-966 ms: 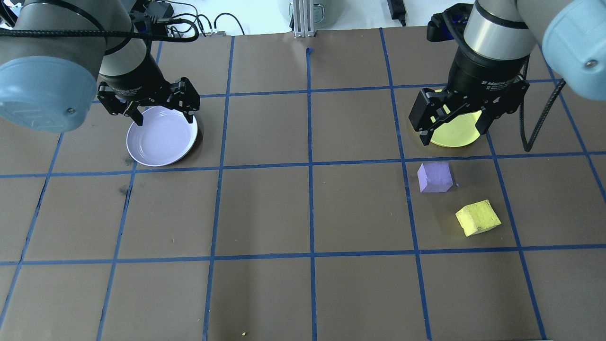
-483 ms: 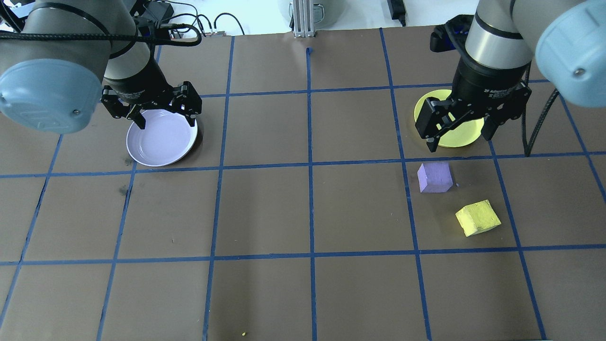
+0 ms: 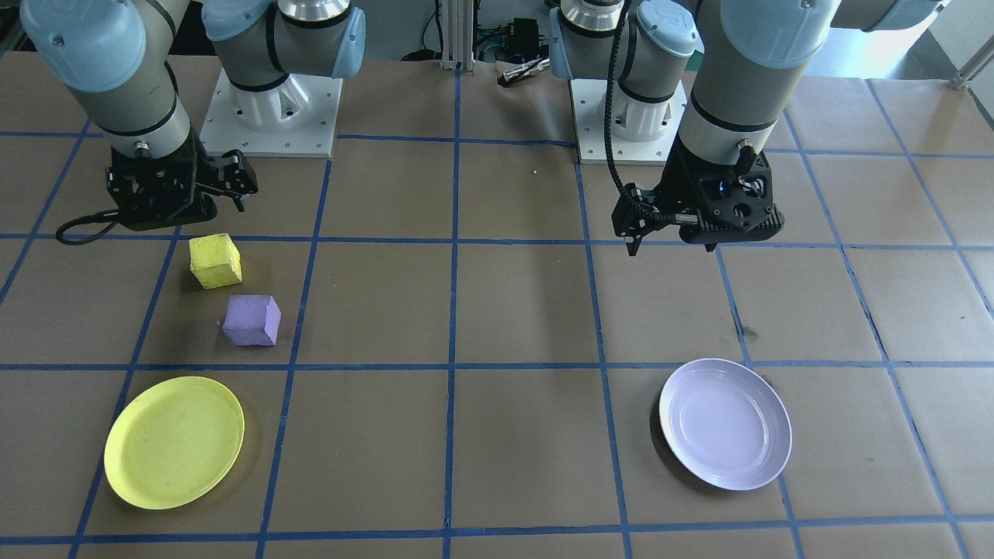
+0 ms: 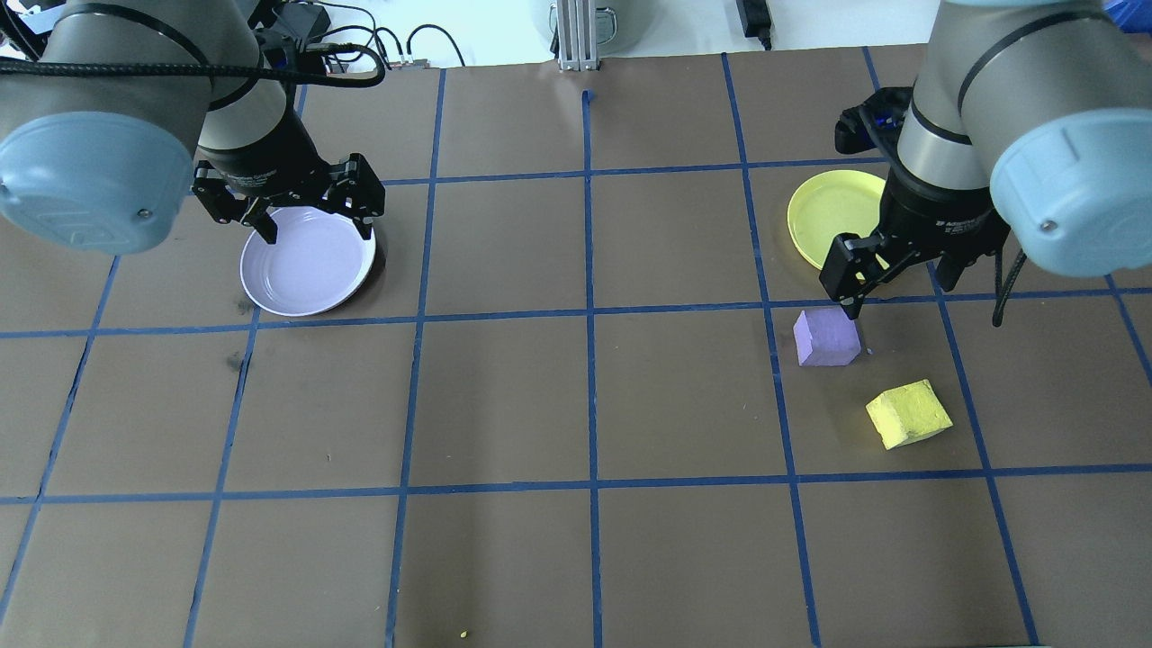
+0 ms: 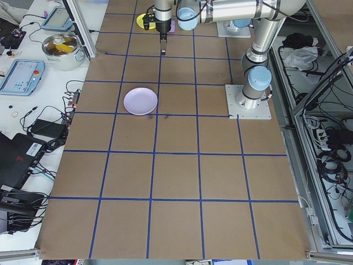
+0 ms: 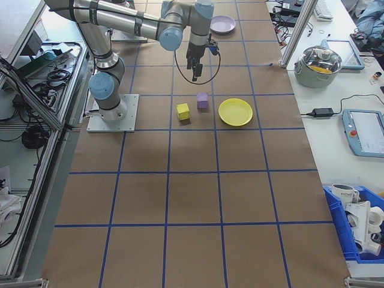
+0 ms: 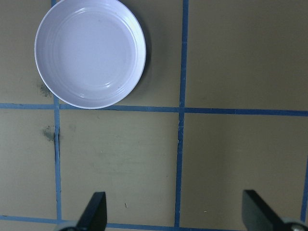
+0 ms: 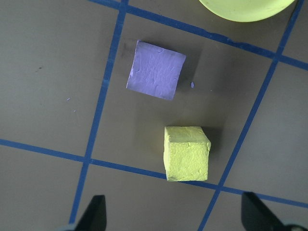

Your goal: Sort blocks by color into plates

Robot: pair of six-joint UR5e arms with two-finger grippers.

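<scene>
Right pincer [image 4: 900, 279] hangs above the table [image 4: 576, 405], fingers spread apart, nothing between them, well short of the yellow plate [image 4: 832, 216]. Purple block [image 4: 826, 337] sits on the table just below its left fingertip in the overhead view; yellow block [image 4: 908, 413] lies a bit nearer the robot, the two blocks apart, both in the same grid square. Wrist view shows both blocks ahead of the fingers, clear paper all round them. Left pincer [image 4: 310, 211] is also spread apart and empty, hovering well short of the lavender plate [image 4: 306, 265], which lies well apart from the blocks. Both plates hold nothing. Broad bare table between the two plates; blue tape lines [image 4: 589, 360] only.
</scene>
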